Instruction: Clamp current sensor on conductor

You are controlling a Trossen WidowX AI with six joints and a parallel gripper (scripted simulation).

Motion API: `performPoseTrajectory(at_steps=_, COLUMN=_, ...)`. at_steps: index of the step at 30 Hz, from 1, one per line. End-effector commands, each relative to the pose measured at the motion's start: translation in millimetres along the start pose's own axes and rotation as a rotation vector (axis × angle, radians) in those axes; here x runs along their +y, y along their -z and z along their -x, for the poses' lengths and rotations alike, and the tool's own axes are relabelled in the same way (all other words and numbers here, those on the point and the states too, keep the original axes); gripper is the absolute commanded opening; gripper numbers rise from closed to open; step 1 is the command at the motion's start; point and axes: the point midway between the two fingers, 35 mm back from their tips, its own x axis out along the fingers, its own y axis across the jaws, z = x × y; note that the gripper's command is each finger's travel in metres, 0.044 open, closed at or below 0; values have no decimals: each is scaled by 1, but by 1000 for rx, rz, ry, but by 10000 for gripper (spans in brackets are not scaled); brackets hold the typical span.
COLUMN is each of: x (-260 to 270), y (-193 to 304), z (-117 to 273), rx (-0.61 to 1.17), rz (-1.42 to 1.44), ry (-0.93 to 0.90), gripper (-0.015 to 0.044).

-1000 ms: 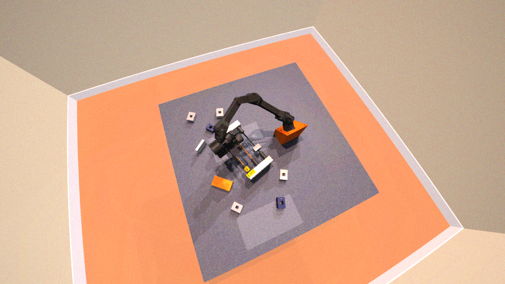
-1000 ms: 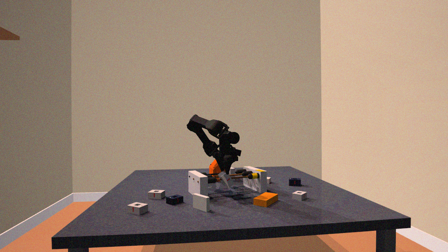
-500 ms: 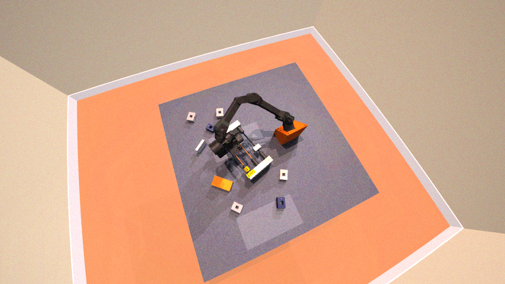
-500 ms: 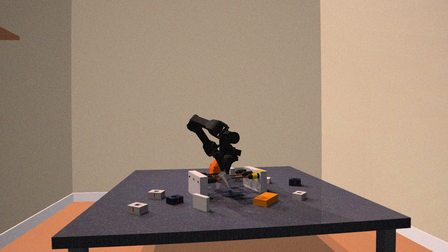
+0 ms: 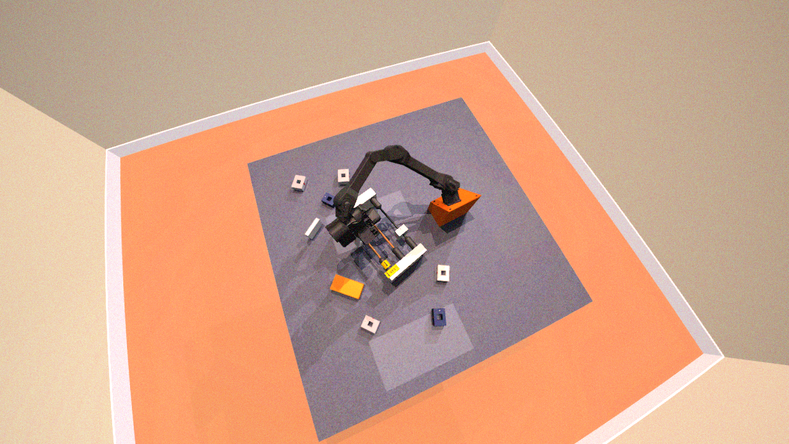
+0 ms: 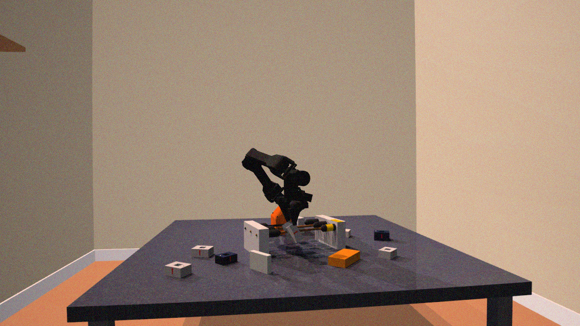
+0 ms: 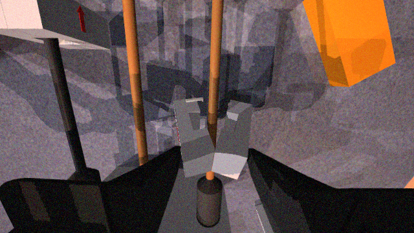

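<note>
My gripper (image 7: 213, 152) (image 6: 290, 223) is shut on the grey open current sensor (image 7: 197, 158) (image 6: 290, 231), hinge side up. Its two halves spread downward in a V. In the wrist view the copper LOAD conductor (image 7: 216, 65) (image 5: 375, 252) passes between the halves, under the hinge; how deep it sits is unclear. The LOAD marker (image 5: 392, 271) is yellow, on one end block, with a yellow band (image 5: 386, 264) (image 6: 330, 227) at that conductor's end. A sliver of red shows on the sensor's left side in the wrist view; the arrow's direction is not readable. The overhead view hides most of the sensor.
A middle copper conductor (image 7: 130, 48) and a black one (image 7: 61, 90) run alongside; a white sensor (image 5: 401, 230) (image 7: 19, 14) sits on the black one. White end blocks (image 6: 255, 239) (image 5: 408, 262) hold them. An orange box (image 5: 346, 287) (image 7: 359, 26), white plate (image 6: 260, 262) and several closed sensors stand around.
</note>
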Motion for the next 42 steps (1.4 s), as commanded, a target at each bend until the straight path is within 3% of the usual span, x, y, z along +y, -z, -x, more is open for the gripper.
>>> performPoseTrajectory(at_steps=1, x=0, y=0, z=1, rx=1, rz=-1, ry=1, gripper=0)
performPoseTrajectory(at_steps=9, x=0, y=0, z=1, rx=1, rz=-1, ry=1, gripper=0)
performPoseTrajectory(at_steps=26, x=0, y=0, z=1, rx=1, rz=-1, ry=1, gripper=440)
performPoseTrajectory(at_steps=34, x=0, y=0, z=-2, rx=1, rz=-1, ry=-2, gripper=440)
performPoseTrajectory(at_steps=38, x=0, y=2, z=-41, rx=7, rz=5, ry=-42, gripper=440)
performPoseTrajectory(at_steps=42, x=0, y=2, z=-44, rx=8, rz=6, ry=-45, gripper=440)
